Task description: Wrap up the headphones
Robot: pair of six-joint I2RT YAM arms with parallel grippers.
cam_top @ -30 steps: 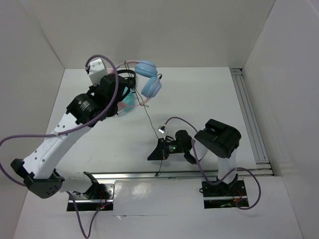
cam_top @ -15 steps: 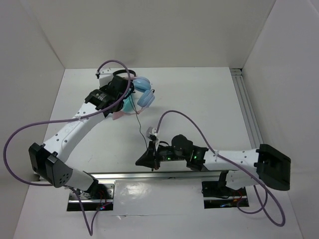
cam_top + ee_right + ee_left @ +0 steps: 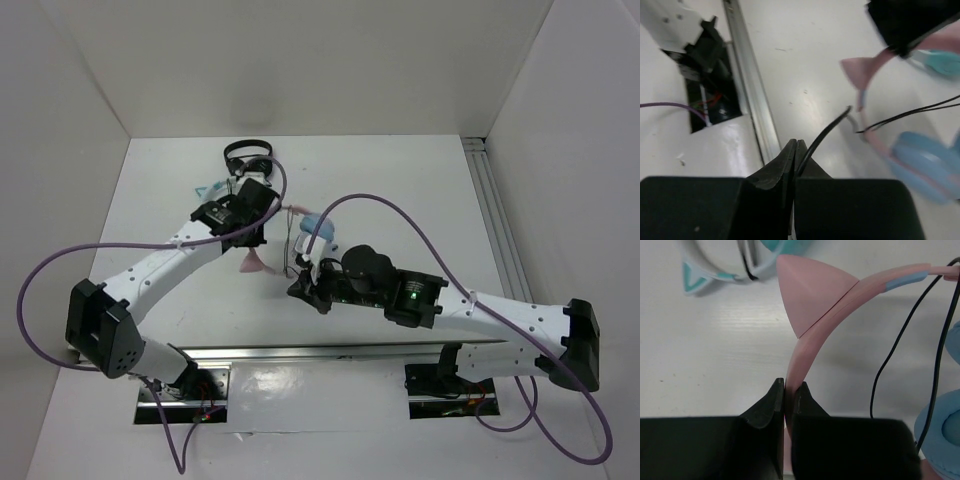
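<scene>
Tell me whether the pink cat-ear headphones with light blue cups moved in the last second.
Yes: the headphones came nearer, toward the metal rail at the front.

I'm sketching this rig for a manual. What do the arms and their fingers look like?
The left arm and right arm have white link shells joined by rounded black joint housings. A thin purple cable loops loosely along each. The right arm shows a small green light. The fingers are matte black, tapering to narrow tips.

My left arm [image 3: 165, 258] and right arm [image 3: 470, 305] are hiding most of the headphones [image 3: 249, 265] from above. The left wrist view is cutting off an ear cup [image 3: 942, 432]; the right one is blurring it.
</scene>
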